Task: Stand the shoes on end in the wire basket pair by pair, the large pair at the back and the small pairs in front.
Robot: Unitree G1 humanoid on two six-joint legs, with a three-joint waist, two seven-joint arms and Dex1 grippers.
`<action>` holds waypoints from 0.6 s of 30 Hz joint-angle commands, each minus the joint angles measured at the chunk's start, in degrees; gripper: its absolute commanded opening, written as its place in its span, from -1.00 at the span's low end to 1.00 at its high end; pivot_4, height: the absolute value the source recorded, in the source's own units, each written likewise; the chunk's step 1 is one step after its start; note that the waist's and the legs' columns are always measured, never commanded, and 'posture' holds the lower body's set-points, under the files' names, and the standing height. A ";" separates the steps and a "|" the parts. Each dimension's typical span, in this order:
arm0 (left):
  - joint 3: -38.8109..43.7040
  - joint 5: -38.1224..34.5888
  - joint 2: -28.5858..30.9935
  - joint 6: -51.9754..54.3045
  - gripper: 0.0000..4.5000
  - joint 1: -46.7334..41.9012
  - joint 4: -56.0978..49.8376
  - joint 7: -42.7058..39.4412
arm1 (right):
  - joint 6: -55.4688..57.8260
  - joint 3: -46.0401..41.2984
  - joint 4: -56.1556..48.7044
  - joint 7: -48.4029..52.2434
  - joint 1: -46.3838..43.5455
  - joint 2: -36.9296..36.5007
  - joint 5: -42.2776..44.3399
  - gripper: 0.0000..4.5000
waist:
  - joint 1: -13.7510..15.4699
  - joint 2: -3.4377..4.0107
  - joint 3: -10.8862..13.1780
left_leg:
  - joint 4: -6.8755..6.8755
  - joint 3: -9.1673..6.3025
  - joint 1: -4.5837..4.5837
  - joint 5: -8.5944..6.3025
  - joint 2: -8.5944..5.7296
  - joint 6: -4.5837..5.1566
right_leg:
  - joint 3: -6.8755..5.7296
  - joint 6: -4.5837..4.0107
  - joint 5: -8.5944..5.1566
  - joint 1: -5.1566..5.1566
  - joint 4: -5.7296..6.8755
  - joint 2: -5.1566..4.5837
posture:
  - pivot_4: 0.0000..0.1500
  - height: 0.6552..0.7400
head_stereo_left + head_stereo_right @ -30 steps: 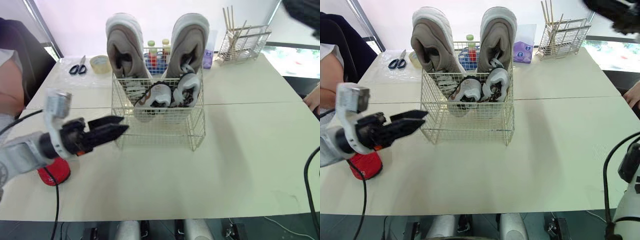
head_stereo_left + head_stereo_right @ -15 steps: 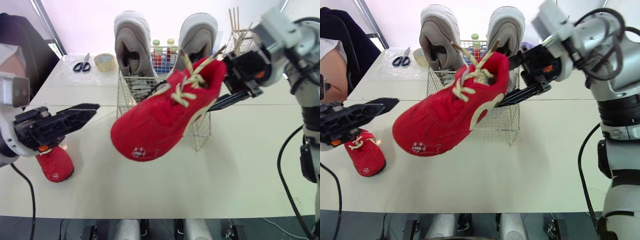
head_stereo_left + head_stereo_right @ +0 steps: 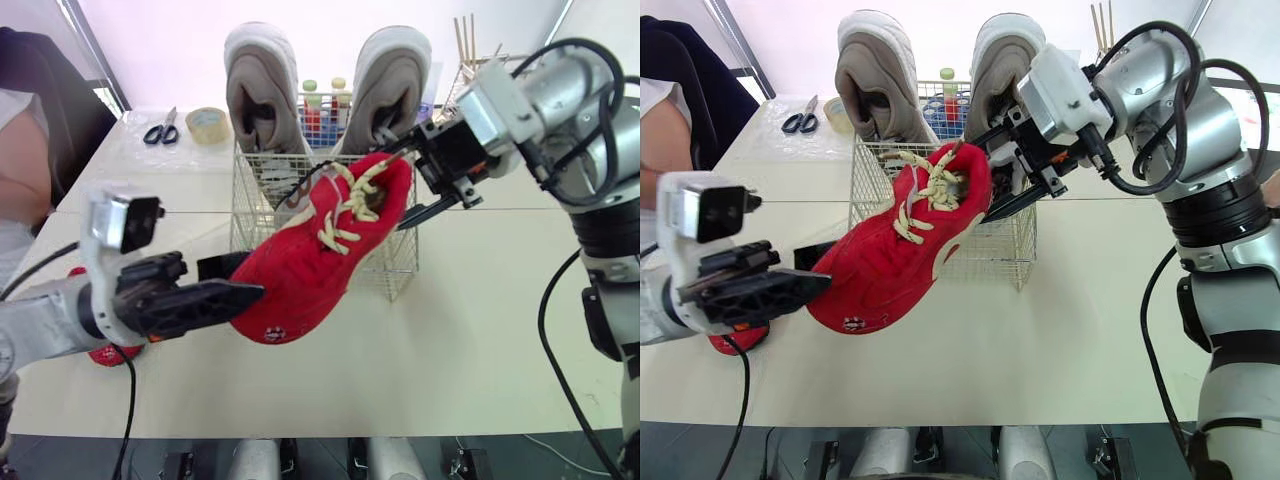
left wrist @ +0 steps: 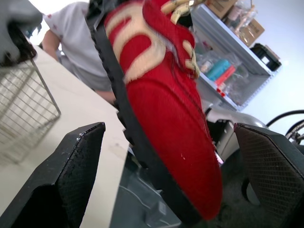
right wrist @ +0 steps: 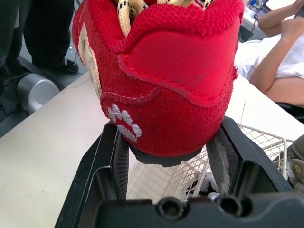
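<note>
The left gripper (image 3: 235,282) is hovering wide open around the toe of the red shoe (image 3: 310,260). The right gripper (image 5: 168,156) is clamping the heel, holding the shoe airborne before the wire basket (image 3: 400,262). The large grey pair (image 3: 262,90) is standing at its back, seemingly on end.

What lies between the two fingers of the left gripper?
The toe of the red shoe lies there, in the left wrist view; the left gripper is open, one finger on each side.

Red shoe (image 3: 310,265) blocks front of wire basket (image 3: 398,262).
</note>
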 commanded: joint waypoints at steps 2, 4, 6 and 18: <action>-3.12 -1.02 -1.41 -1.34 0.89 -1.36 1.69 2.50 | 1.00 -2.75 -2.78 0.11 -0.26 -0.72 0.48 -0.14 | 0.14 0.00 0.00 | 0.01 -0.02 0.00 0.00 0.00 0.00 | 0.03 0.00 0.00 0.01 0.02 0.00 | 1.00 0.89; -3.49 -1.02 -1.78 -1.09 0.64 -1.75 1.71 2.28 | 1.80 -3.06 -3.42 0.11 0.09 -1.05 0.37 -0.14 | 0.19 -0.01 -0.01 | 0.04 -0.02 0.00 0.00 0.00 0.00 | 0.02 0.00 0.00 0.02 0.02 0.01 | 1.00 0.89; -3.84 -1.02 -2.17 -1.12 0.21 -2.17 1.57 2.35 | 2.32 -3.38 -3.68 0.11 0.30 -1.28 0.01 -0.14 | 0.23 -0.01 -0.01 | 0.04 -0.02 0.00 0.00 -0.01 0.00 | 0.02 -0.01 0.00 0.02 0.02 0.01 | 1.00 0.89; 1.67 -1.02 -8.53 -6.49 -0.85 -0.05 -0.35 3.32 | 11.53 -10.75 5.74 -7.09 3.80 -4.75 -9.60 0.97 | 0.66 -0.05 -0.03 | 0.08 -0.04 0.02 0.01 -0.02 0.01 | 0.01 0.00 0.00 0.06 0.05 0.06 | 1.00 0.89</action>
